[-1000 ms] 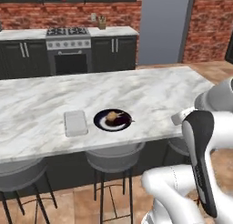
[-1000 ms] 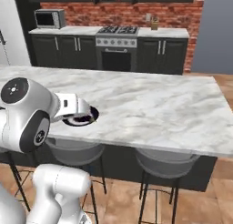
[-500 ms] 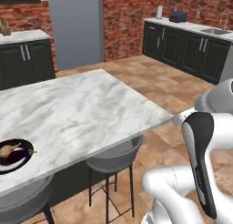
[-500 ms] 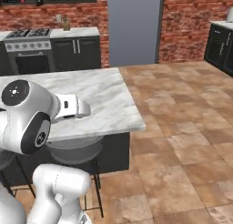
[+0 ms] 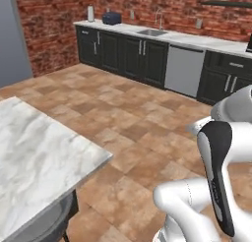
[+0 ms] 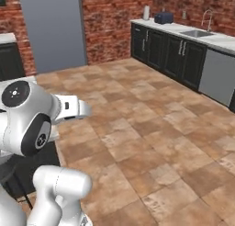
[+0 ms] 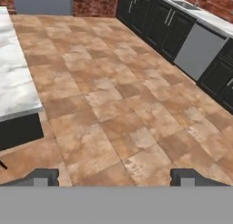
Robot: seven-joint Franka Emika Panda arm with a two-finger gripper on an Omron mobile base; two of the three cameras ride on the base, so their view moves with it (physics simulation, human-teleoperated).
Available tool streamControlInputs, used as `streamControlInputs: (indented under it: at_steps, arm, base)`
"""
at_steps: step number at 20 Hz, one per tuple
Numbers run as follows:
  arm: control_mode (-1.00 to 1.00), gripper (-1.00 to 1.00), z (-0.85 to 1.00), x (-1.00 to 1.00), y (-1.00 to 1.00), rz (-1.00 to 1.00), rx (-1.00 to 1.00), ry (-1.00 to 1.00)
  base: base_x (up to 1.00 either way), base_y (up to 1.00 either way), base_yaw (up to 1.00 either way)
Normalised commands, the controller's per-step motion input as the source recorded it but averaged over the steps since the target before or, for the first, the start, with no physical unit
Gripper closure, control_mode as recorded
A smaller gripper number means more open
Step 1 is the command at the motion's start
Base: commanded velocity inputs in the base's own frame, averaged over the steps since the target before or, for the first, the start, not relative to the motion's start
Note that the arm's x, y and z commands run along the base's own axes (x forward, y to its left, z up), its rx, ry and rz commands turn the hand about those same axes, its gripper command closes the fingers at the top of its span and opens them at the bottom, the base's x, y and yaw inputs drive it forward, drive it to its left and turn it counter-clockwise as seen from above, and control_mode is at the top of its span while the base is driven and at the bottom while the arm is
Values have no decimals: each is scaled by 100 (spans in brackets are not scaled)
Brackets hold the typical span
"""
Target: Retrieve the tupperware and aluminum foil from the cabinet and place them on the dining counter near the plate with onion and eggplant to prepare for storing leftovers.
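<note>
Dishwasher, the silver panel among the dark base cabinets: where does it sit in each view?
Left base view: dishwasher right of centre, in the upper half.
Right base view: at the right edge, above mid-height.
Hand view: upper right.
Shared landmark: the sink beside it.

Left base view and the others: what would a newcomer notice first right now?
The wide terracotta tile floor spreads across the middle. A marble dining counter corner juts in at lower left. Along the red brick wall runs a dark cabinet row with a sink; the claw stands open over the floor.
</note>
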Motion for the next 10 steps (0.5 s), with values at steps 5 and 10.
streamControlInputs:
  at_steps: [5, 10]
  arm:
    - [100, -100, 0, 0, 0, 0, 0, 0]
    - [100, -100, 0, 0, 0, 0, 0, 0]
  base:
    - [100, -14, -31]
    - [100, 0, 6]
